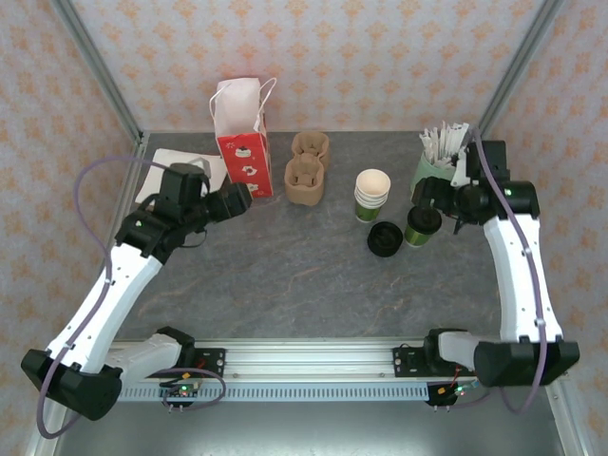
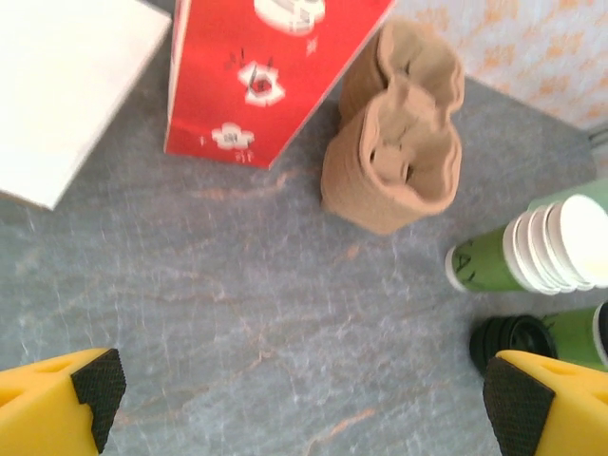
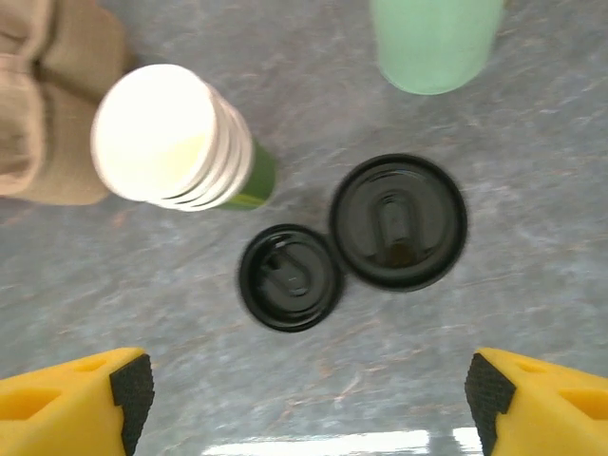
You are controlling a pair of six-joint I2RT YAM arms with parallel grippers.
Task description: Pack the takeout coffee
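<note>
A dark green takeout cup with a black lid (image 1: 422,226) stands at the right of the table; from above its lid (image 3: 399,221) is a black disc. Beside it lies a small stack of loose black lids (image 3: 290,276) (image 1: 384,238). A stack of lidless green cups, cream inside (image 1: 371,195) (image 3: 176,138) (image 2: 537,247), stands to their left. My right gripper (image 3: 309,394) (image 1: 427,195) hovers open above the lidded cup, holding nothing. My left gripper (image 2: 309,394) (image 1: 240,201) is open over bare table next to the red bag, well left of the cups.
A red and white paper bag (image 1: 242,133) (image 2: 266,66) stands at the back left, a brown pulp carrier (image 1: 309,169) (image 2: 394,142) beside it. The mint cup of white sticks (image 1: 439,161) (image 3: 435,43) sits at the back right. White paper (image 1: 180,169) lies at the far left.
</note>
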